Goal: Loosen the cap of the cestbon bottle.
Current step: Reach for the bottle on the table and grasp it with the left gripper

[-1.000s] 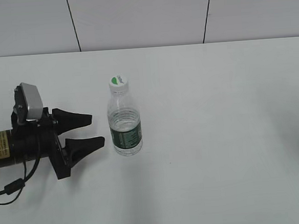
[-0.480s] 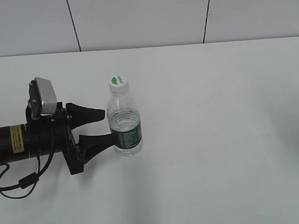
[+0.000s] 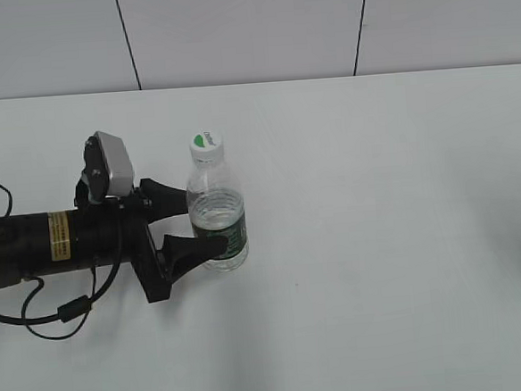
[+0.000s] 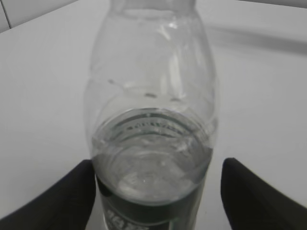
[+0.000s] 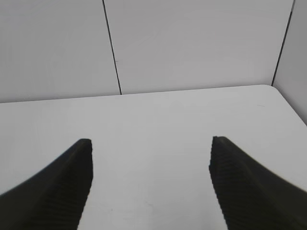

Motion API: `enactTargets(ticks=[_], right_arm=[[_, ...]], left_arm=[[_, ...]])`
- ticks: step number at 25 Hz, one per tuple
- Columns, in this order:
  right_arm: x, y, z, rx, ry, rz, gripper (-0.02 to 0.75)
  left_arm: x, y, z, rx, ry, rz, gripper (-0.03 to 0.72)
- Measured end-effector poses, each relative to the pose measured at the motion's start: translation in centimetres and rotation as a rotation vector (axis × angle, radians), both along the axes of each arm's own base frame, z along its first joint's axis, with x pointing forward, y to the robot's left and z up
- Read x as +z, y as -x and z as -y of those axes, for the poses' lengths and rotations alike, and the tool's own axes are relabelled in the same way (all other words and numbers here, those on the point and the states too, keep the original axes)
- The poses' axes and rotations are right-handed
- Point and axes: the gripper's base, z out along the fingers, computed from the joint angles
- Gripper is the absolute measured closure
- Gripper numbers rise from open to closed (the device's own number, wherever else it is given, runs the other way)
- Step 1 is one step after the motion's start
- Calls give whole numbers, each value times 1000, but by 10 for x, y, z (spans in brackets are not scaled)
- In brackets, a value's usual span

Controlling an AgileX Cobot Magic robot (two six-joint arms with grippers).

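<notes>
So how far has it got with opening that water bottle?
Early days. The left claw has its open fingers on either side of the bottle, around the green label, but hasn't squeezed shut. The cap sits untouched on top. The right claw is open over bare table, away from it. Gripping and twisting remain.

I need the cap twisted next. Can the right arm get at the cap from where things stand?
Probably yes. The cap stands clear above the left gripper, whose fingers flank only the bottle lower down. The right gripper is open and faces bare table, with nothing seen between.
</notes>
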Motion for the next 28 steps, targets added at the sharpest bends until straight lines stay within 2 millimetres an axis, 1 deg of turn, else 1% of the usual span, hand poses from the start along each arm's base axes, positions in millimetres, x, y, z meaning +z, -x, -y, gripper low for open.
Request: enactTargets(ticks=[11,15,20,23,24,26,28], right_arm=[[0,0,0,0,-1,0,154],[0,0,0,0,-1,0,154],[0,0,0,-1,-1,-4,154],[-2,0,1,-7,2,-47,154],[-1,0,1,-12,4,-72,154],[6,-2,2,-24,5,-113,154],[18,-6,3,-35,0,-136,154]], left_arm=[[0,0,15,63,2,-21,202],[1,-2,18,107,18,-28,227],[-3,-2,18,106,-25,-38,270],[-3,-2,18,97,-29,-33,297],[-3,-2,18,95,-30,-33,311],[-3,-2,18,91,-29,-31,314],[-3,-2,18,90,-28,-31,314]])
